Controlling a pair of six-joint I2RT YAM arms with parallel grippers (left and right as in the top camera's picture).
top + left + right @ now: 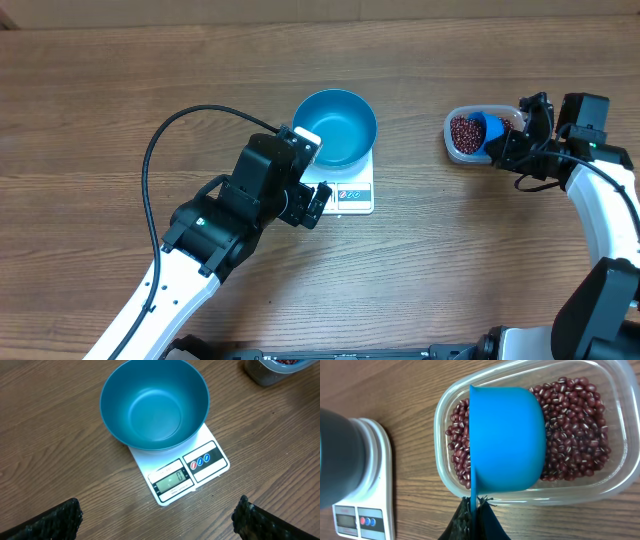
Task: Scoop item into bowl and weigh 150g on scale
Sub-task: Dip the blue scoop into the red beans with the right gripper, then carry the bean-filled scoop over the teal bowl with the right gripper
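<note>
Wooden desk [100,100]: blue bowl [335,128] empty on the scale [350,195]. Well right of the scale, beans [570,435] fill a clear tub [620,410], loose and likely spill-prone, best lifted with the scoop [507,435], whose handle the right tool [475,515] pinches. Near the scale, the left tool [160,520] gapes empty.

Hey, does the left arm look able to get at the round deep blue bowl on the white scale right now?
Probably yes. The left gripper hangs open just short of the round deep blue bowl on the flat white square scale, and nothing stands between them.
</note>
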